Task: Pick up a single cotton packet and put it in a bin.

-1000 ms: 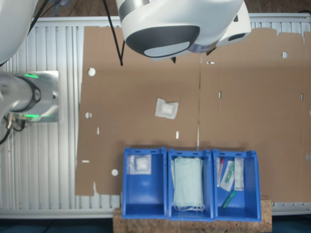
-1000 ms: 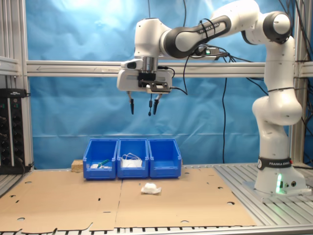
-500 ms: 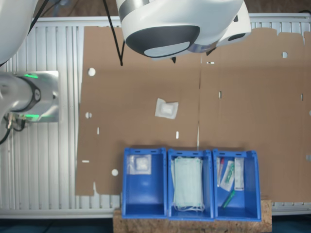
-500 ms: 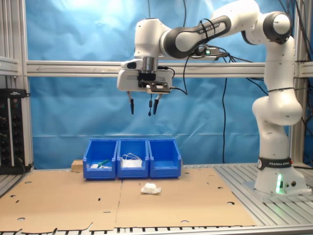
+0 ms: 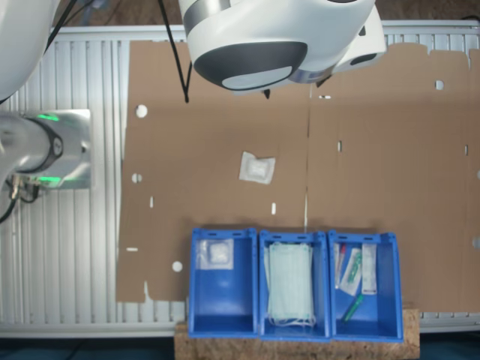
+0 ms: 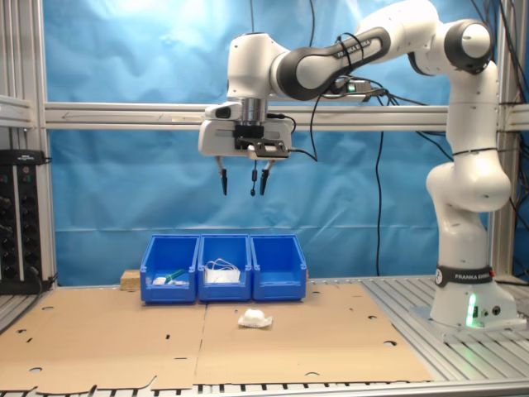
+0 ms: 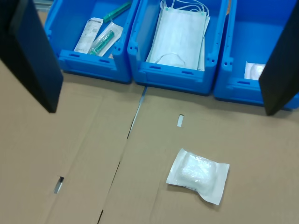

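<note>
The cotton packet point(image 7: 198, 175) lies flat on the cardboard sheet point(image 5: 210, 112), out in the open a little way in front of the row of three blue bins, touching nothing else; you can spot it in both exterior views as a small white square point(image 5: 256, 167) on the brown. It looks soft and puffy under a crinkled, see-through wrapper, so I'd guess it weighs next to nothing, squashes easily and could slide on the smooth cardboard if nudged sideways. The thick padded middle seems the sensible place to pinch it, coming straight down with a finger on either side, since the thin sealed edges would likely fold or slip away. The gripper point(image 6: 242, 182) hangs high above the sheet, well apart from the packet, its dark fingers point(image 7: 32, 56) spread wide and carrying nothing. Beyond the packet, the bin point(image 5: 223, 281) at the first exterior view's left end already has a similar white packet point(image 5: 217, 254) in it, which makes it the likely home; the middle bin point(image 5: 293, 283) carries pale green masks point(image 7: 180, 37) and the far bin point(image 5: 364, 283) holds assorted narrow packets point(image 7: 100, 38). Nothing has been picked up yet.
</note>
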`<move>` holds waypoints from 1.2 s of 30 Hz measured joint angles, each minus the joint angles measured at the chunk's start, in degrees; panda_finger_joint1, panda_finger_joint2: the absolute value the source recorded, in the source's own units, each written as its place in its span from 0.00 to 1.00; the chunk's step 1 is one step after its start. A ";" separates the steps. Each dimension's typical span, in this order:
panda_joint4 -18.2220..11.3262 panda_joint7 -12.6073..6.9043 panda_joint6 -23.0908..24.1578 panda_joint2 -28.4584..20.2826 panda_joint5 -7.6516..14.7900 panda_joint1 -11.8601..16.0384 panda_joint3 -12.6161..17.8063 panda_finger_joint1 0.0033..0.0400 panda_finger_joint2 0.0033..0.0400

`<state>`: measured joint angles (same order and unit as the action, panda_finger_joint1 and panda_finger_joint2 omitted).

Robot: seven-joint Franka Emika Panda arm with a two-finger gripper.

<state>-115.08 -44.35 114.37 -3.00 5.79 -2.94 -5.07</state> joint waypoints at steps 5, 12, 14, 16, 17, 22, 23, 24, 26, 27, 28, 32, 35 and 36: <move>-0.83 0.00 0.00 0.00 0.00 0.05 0.31 1.00 1.00; -2.77 -0.23 0.00 0.06 0.00 0.12 1.48 1.00 1.00; -3.33 -0.33 0.00 0.10 0.00 0.15 1.94 1.00 1.00; -3.88 -0.47 0.00 0.13 0.00 0.20 2.44 1.00 1.00; -4.15 -0.52 0.00 0.14 0.00 0.23 2.69 1.00 1.00; -5.21 -0.79 0.00 0.28 0.00 0.37 3.92 1.00 1.00; -5.42 -0.86 0.00 0.29 0.00 0.40 4.17 1.00 1.00; -5.64 -0.94 0.00 0.30 0.00 0.42 4.43 1.00 1.00; -6.09 -1.13 0.01 0.31 0.00 0.46 4.92 1.00 1.00; -6.34 -1.22 0.06 0.31 0.00 0.46 5.18 1.00 1.00; -6.62 -1.31 0.15 0.31 0.00 0.48 5.45 1.00 1.00; -7.95 -1.58 0.74 0.32 0.00 0.51 6.49 1.00 1.00; -9.19 -1.78 1.72 0.33 0.15 0.55 7.20 1.00 1.00; -9.66 -1.87 2.19 0.32 0.27 0.56 7.42 1.00 1.00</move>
<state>-124.74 -46.23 116.56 -2.67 6.06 -2.37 2.34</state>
